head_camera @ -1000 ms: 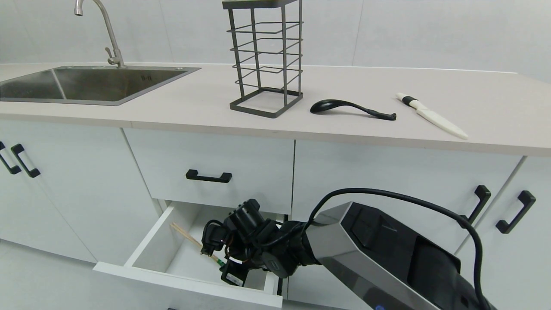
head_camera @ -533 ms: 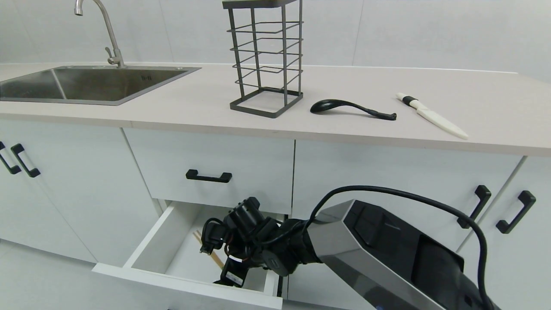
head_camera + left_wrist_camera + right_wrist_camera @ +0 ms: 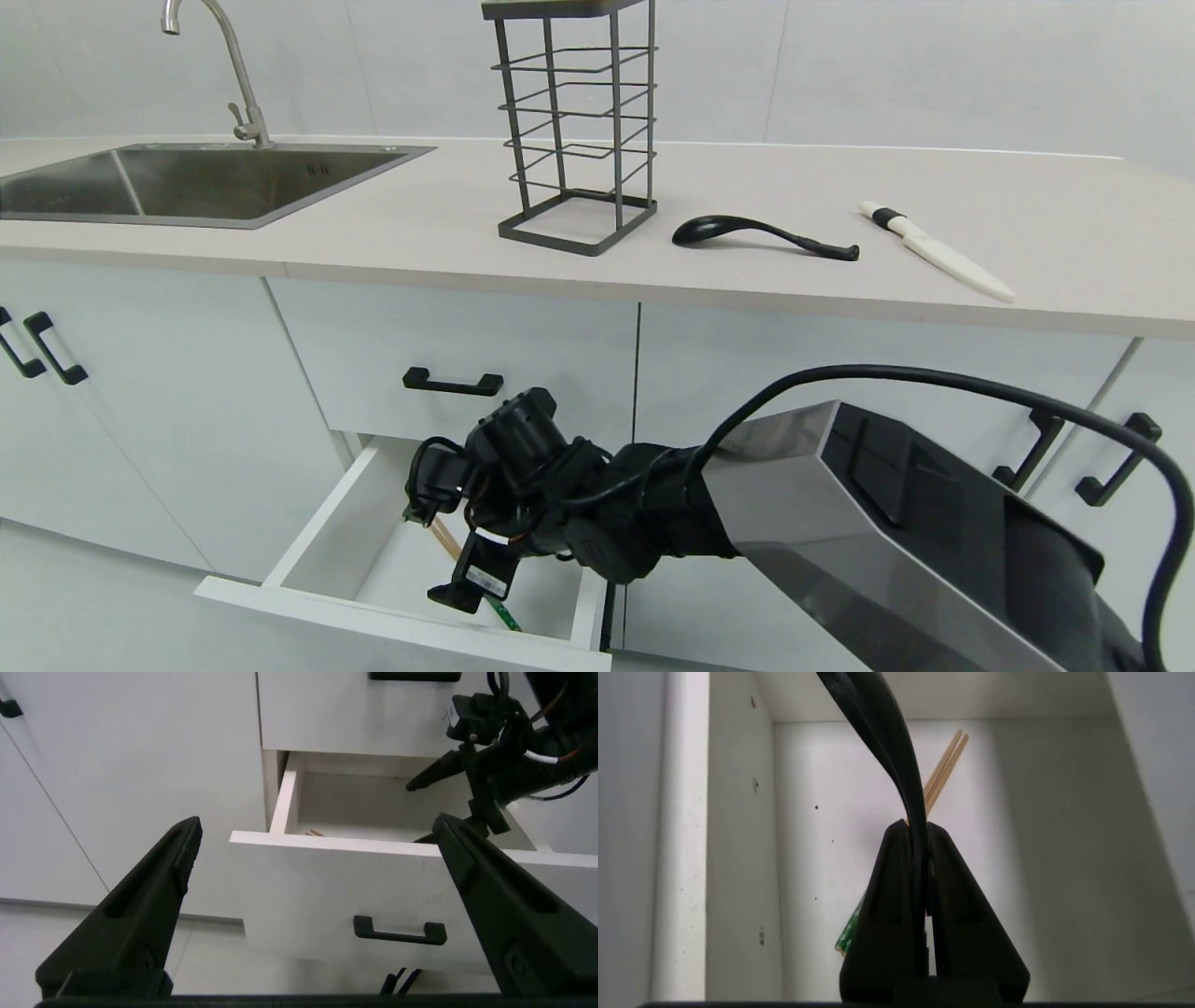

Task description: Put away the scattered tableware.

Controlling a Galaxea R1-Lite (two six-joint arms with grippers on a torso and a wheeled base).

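Two pale wooden chopsticks [image 3: 945,758] w/ a green end lie slanted on the floor of the open white lower drawer [image 3: 373,618], nearest the robot. R gripper [image 3: 462,583] hangs inside that drawer right over them, fingers spread wide. The tips don't pinch the sticks, just sit above them. L gripper [image 3: 318,829] is spread wide, holding nothing, out in front of the drawer's face and its black bar handle [image 3: 399,931], apart from both. Above, the upper white drawer [image 3: 453,383] w/ its own black handle is closed. On the pale countertop [image 3: 373,233]: dark wire rack [image 3: 579,131] upright at centre, glossy black ladle-type spoon [image 3: 761,233] just to its right, then white knife [image 3: 934,250] w/ black band further right, apart from the spoon. Steel sink [image 3: 233,173] and curved metal tap [image 3: 229,65] sit far left.
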